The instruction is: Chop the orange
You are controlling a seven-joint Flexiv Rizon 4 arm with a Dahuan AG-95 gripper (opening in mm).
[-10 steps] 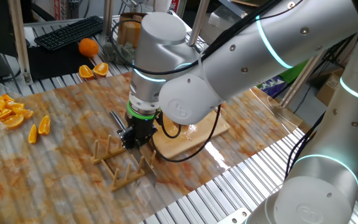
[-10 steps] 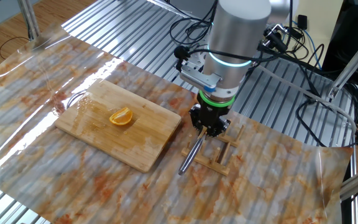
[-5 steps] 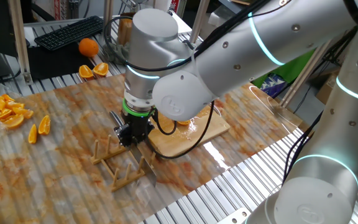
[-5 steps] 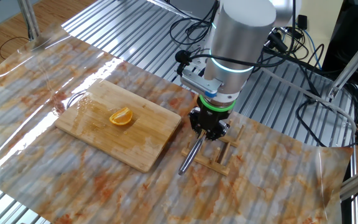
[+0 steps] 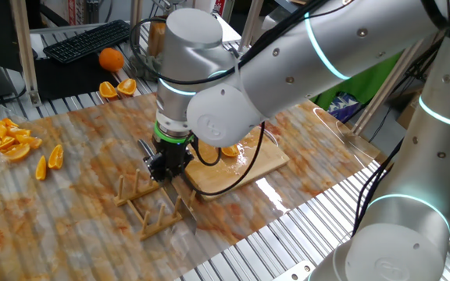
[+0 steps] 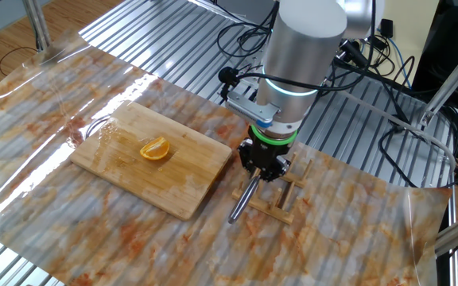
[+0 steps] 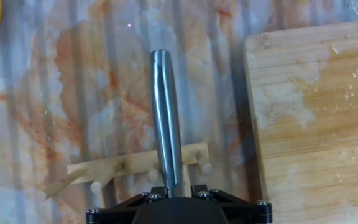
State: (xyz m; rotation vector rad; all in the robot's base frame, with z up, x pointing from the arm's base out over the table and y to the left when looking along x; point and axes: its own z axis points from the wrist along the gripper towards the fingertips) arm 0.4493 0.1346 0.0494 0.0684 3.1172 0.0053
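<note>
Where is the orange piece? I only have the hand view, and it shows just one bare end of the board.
Observer: The orange lies near the middle of the wooden board, apart from the gripper.
Operator: Is the metal handle off its rack?
Observer: Seemingly not; the metal handle slants low across the wooden rack.
Operator: Other fruit around?
Observer: A heap of wedges sits well away from the board.
</note>
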